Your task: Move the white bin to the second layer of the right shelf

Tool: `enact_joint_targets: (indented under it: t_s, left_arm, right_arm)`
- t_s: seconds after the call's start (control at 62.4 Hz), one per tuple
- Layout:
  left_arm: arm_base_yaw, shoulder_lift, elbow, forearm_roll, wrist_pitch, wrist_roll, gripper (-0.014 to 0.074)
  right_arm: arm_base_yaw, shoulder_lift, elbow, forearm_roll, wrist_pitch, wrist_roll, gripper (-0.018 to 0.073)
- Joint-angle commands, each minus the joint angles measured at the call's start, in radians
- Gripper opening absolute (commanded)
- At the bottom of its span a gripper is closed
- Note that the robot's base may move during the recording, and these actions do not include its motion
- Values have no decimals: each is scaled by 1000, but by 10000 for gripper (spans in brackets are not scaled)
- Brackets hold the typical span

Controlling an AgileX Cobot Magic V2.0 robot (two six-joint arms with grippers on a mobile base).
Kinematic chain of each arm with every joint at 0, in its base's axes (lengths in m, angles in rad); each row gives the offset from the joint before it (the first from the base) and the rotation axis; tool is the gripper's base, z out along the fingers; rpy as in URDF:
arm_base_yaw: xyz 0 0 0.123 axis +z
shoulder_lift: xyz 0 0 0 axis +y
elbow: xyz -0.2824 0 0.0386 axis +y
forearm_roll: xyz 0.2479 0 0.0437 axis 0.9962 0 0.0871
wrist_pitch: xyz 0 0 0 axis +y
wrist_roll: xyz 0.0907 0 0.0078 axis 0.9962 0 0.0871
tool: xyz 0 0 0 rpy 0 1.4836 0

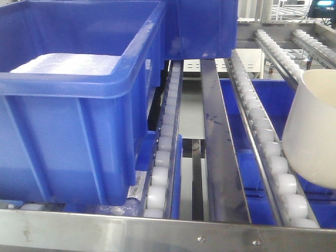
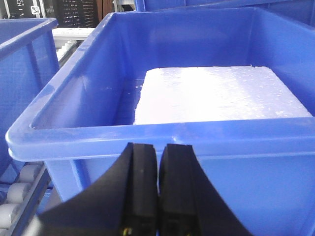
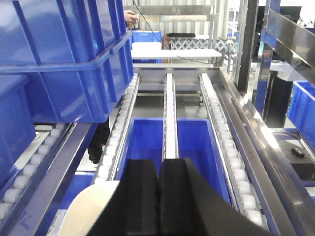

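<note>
1. Front view: a big blue crate [image 1: 73,100] with a white foam slab [image 1: 68,63] inside fills the left half, sitting on the roller rack [image 1: 273,152] behind a riveted steel front bar [image 1: 157,231]. A second blue crate [image 1: 202,29] stands further back. Roller rails run away up the slope, with a flat steel strip [image 1: 220,147] between them and blue bins showing below through the gaps. The white bin [image 1: 315,131] appears only at the right edge: a curved cream wall and part of its rim, over the rightmost roller rail near the front bar. Whether its base touches the rollers cannot be told. No gripper shows in this view.

2. Left wrist view: only here is the crate's inside seen plainly, the slab lying flat on the floor toward the right wall. The left gripper [image 2: 158,162] sits just before the crate's near rim, its two black fingers [image 2: 140,191] pressed together with only a thin seam between; nothing is held. The white bin does not appear.

3. Right wrist view: this one looks up the rack lane, blue crates stacked at left, a white table [image 3: 174,51] far behind. The right gripper [image 3: 158,172] has its fingers [image 3: 184,201] closed on the white bin's rim, holding it. The white bin's rim [image 3: 81,211] shows at lower left, running in to the fingers.
</note>
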Motion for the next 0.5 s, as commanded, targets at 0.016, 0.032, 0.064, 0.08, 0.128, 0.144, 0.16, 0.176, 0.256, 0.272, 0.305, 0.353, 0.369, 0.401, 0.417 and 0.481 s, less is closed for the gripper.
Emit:
enact_joint_targets:
  t_s: [0.016, 0.032, 0.064, 0.08, 0.128, 0.144, 0.16, 0.176, 0.256, 0.272, 0.305, 0.353, 0.369, 0.401, 0.417, 0.481]
  left_arm:
    - [-7, -14, 37, -5, -85, -4, 85]
    - [-7, -14, 37, -5, -85, -4, 85]
    - [-7, -14, 37, -5, -85, -4, 85]
    - [-7, -14, 37, -5, -85, -4, 85]
    - [-7, -14, 37, -5, -85, -4, 85]
    - [-7, -14, 37, -5, -85, -4, 85]
    - [-7, -14, 37, -5, -85, -4, 85]
    - [-7, -14, 37, -5, -85, -4, 85]
    - [-7, -14, 37, -5, -85, -4, 85]
    - [-7, -14, 37, -5, -85, -4, 85]
    - [-7, -14, 37, -5, -85, -4, 85]
    - [-7, -14, 37, -5, -85, -4, 85]
    - [-7, -14, 37, -5, -85, -4, 85]
    - [-7, -14, 37, -5, -85, -4, 85]
    - [-7, -14, 37, -5, -85, -4, 85]
    - [-7, -14, 37, -5, -85, -4, 85]
  right_arm:
    - [-5, 11, -25, -15, -96, -1, 48]
    - [-5, 11, -25, -15, -96, -1, 48]
    - [-5, 11, -25, -15, -96, -1, 48]
    - [-5, 11, -25, -15, -96, -1, 48]
    - [-5, 11, -25, -15, -96, -1, 48]
    - [-5, 11, -25, -15, -96, -1, 48]
    - [-5, 11, -25, -15, -96, -1, 48]
    - [-5, 11, -25, -15, -96, -1, 48]
    - [-5, 11, -25, -17, -102, -1, 48]
    - [-5, 11, -25, -17, -102, -1, 48]
    - [-5, 11, -25, -17, -102, -1, 48]
    - [-5, 11, -25, -17, -111, -1, 48]
    - [-5, 10, -25, -16, -113, -1, 48]
    - [-5, 1, -25, -10, -110, -1, 48]
    - [-5, -4, -24, -10, -107, -1, 48]
    - [-5, -29, -4, -9, -105, -1, 48]
